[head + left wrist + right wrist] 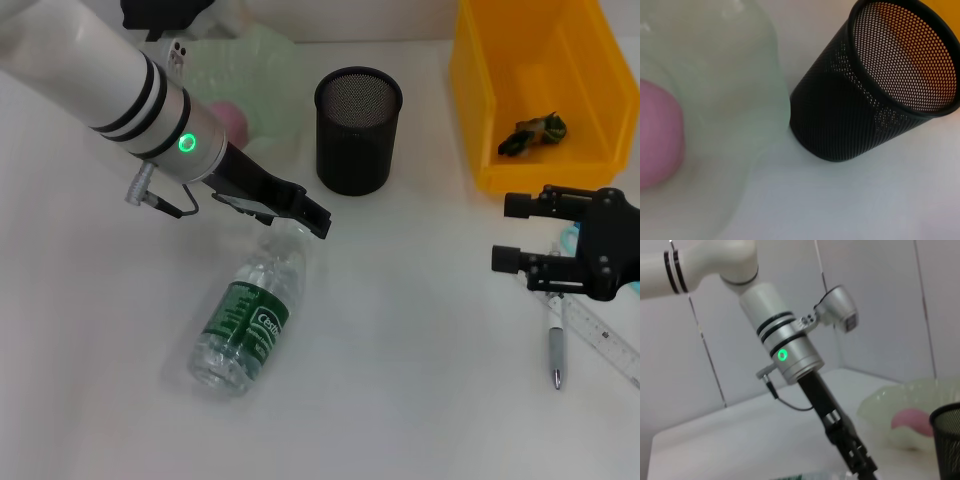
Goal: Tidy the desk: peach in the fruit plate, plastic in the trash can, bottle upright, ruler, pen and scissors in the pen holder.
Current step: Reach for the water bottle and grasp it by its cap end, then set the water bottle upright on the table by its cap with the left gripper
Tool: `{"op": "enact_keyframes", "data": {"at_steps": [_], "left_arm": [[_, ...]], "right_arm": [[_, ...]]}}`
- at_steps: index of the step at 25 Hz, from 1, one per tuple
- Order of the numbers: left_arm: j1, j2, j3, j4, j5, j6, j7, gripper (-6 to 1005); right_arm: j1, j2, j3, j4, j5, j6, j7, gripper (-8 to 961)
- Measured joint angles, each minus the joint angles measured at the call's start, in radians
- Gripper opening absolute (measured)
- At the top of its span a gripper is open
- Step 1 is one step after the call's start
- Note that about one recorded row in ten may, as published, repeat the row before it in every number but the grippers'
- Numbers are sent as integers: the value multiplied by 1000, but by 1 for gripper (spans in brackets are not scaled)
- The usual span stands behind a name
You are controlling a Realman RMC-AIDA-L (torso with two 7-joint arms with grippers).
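Note:
A clear bottle [250, 318] with a green label lies on its side on the white desk. My left gripper [322, 222] is low over its neck end. The pink peach [232, 120] lies in the pale green fruit plate [262, 62]; both show in the left wrist view, peach [657, 132] and plate [715, 75]. The black mesh pen holder [358, 130] stands upright and looks empty. My right gripper [505, 232] is open, above the pen [556, 350], the ruler [605, 338] and the teal scissors [570, 238], which it partly hides.
A yellow bin [480, 110] at the back right holds a crumpled dark wrapper [533, 133]. The pen holder [875, 95] stands close beside the plate. The right wrist view shows my left arm [790, 360] reaching down.

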Motion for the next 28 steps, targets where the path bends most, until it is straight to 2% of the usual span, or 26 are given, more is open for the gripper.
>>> {"op": "enact_keyframes", "data": {"at_steps": [5,18,24,28], "left_arm": [[9,0,63,-19,-32,-60,-2,743],[16,0,142,-20,-40,-72,-12,688],[33,0,186,3,-67,-95,10,510],[48,0,188,11,-90,-95,50,460]], "right_arm": [[12,6,0,2,-65,11,-1,699],[21,12,0,44,-69,51,-3,688],[25,12,0,62,-70,62,-14,683],[24,12,0,73,-70,76,-14,680]]}}
